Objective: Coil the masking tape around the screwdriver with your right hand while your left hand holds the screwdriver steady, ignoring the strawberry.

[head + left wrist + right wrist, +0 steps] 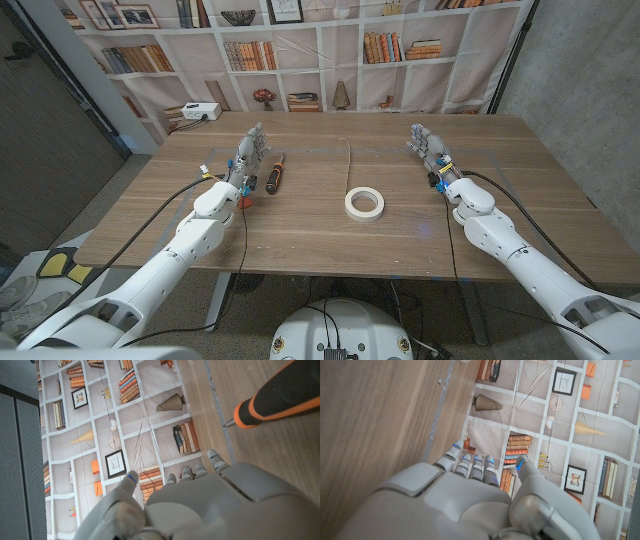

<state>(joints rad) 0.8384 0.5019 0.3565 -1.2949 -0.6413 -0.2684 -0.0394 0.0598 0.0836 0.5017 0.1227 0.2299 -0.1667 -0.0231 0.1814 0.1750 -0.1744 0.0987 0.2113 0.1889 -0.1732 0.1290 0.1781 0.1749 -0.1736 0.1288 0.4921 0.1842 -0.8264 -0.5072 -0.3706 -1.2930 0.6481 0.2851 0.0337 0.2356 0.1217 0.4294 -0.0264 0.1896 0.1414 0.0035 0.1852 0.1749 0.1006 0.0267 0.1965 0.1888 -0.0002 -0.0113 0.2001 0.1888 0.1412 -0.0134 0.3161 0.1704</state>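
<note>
The screwdriver [275, 173], black with an orange grip, lies on the table just right of my left hand [246, 155]; its handle [280, 395] also shows in the left wrist view. My left hand stands beside it with fingers apart, holding nothing. The roll of masking tape [364, 203] lies flat near the table's middle. My right hand [428, 146] stands at the right, well away from the tape, fingers spread and holding nothing. A small red thing [243, 197], perhaps the strawberry, sits by my left wrist.
A white box [199, 111] stands at the table's far left corner. A thin line [347, 160] runs along the tabletop behind the tape. A bookshelf-printed backdrop [300, 50] hangs behind the table.
</note>
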